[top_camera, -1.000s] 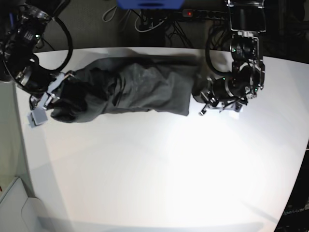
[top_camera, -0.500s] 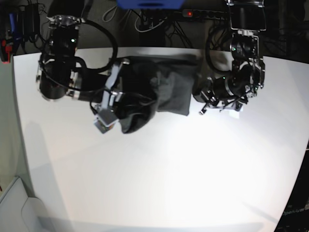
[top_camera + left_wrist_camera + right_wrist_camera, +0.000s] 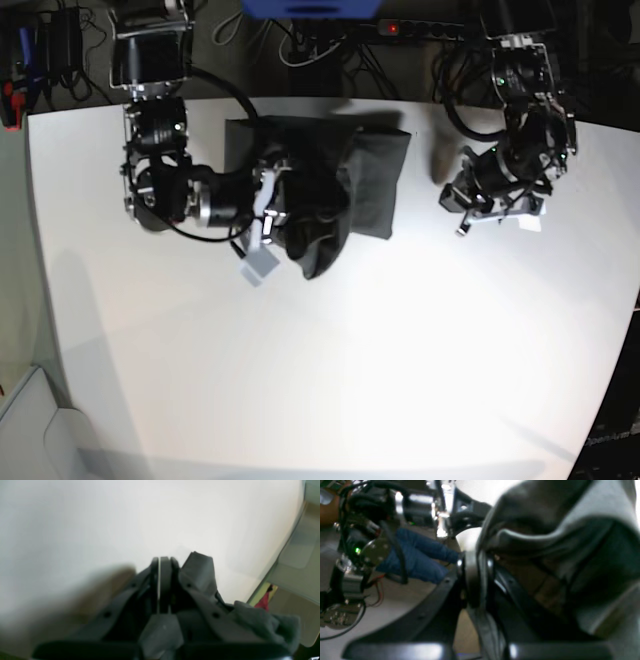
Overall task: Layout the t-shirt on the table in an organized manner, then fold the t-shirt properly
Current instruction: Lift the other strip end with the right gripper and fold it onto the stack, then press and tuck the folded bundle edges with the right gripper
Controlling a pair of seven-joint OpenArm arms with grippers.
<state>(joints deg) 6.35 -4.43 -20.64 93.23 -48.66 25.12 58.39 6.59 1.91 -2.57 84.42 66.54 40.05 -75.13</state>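
- The t-shirt point(image 3: 335, 190) lies bunched on the far middle of the table point(image 3: 330, 370), partly folded over itself.
- Right gripper point(image 3: 268, 215), at the left of the base view, is clamped on a fold of the t-shirt; cloth drapes over its fingers point(image 3: 472, 580).
- Left gripper point(image 3: 462, 222), at the far right, sits apart from the shirt, fingers point(image 3: 165, 580) pressed together, holding nothing.
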